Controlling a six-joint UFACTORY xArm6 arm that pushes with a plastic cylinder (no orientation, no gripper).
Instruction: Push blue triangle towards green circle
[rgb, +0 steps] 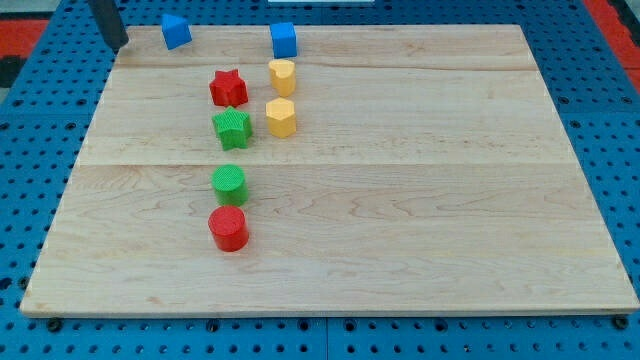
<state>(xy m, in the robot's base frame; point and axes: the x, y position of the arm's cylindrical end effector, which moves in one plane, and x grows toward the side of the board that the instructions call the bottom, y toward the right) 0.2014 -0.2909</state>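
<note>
The blue triangle (176, 32) lies at the top left edge of the wooden board (420, 200). The green circle (229, 184) lies lower, left of the board's middle, well below the triangle. My tip (119, 45) is at the view's top left, just left of the blue triangle and apart from it, at the board's corner.
A blue cube (284, 40) sits at the top edge. A red star (228, 88) and a green star (232, 128) lie between the triangle and the green circle. Two yellow blocks (282, 76) (281, 117) stand right of them. A red cylinder (228, 228) lies below the green circle.
</note>
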